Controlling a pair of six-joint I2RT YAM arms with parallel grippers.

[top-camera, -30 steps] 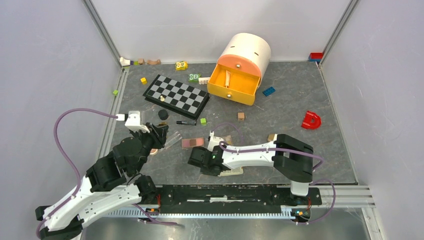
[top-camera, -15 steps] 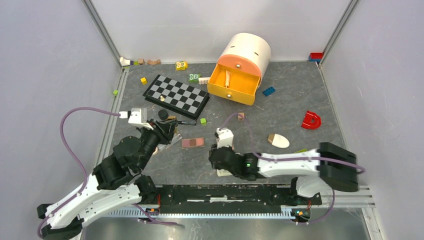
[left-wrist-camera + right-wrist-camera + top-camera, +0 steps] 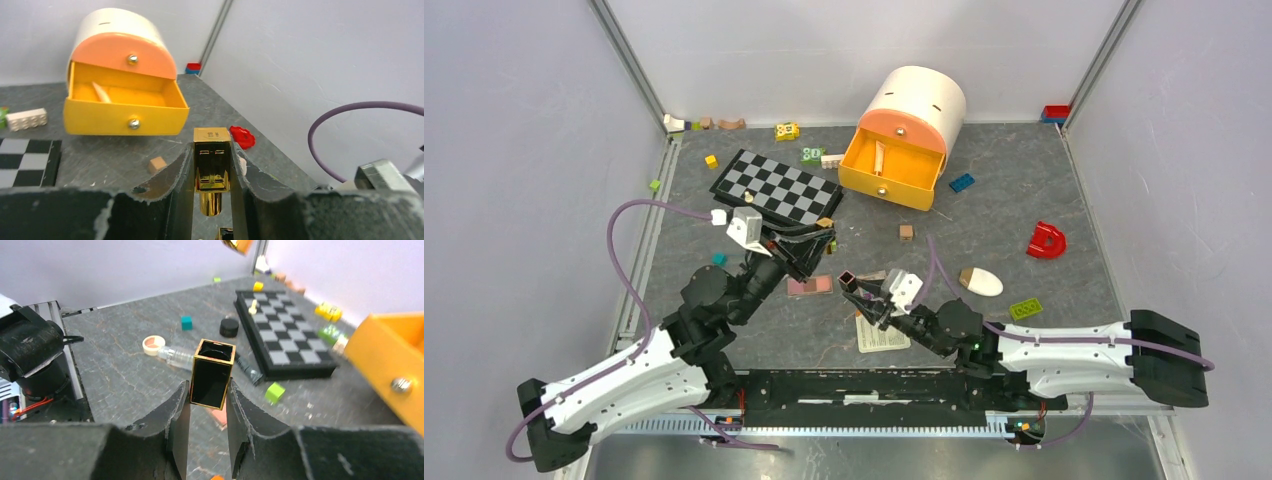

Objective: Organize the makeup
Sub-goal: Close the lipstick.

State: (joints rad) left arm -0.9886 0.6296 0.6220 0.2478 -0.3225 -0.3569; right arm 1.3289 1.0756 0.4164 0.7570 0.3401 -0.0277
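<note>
My left gripper (image 3: 826, 240) is shut on a gold lipstick base (image 3: 212, 159), held above the table near the chessboard's near corner. My right gripper (image 3: 848, 286) is shut on a black gold-rimmed lipstick cap (image 3: 212, 372), its open end facing up. The two held parts are a short way apart in the top view. On the table lie a pink eyeshadow palette (image 3: 809, 285), a white egg-shaped sponge (image 3: 980, 281), a clear tube (image 3: 176, 356), a round peach compact (image 3: 153, 344) and a pale card-like palette (image 3: 882, 338) partly under the right arm.
A yellow drawer box (image 3: 894, 170) with its drawer open stands at the back. The chessboard (image 3: 776, 187) lies left of it. A red D-shaped toy (image 3: 1046, 241), a green brick (image 3: 1025, 310), a blue brick (image 3: 962, 182) and small cubes are scattered about.
Both arms rose and swung toward the table's middle, each keeping its lipstick part. The right elbow swung out to the right, uncovering the white sponge.
</note>
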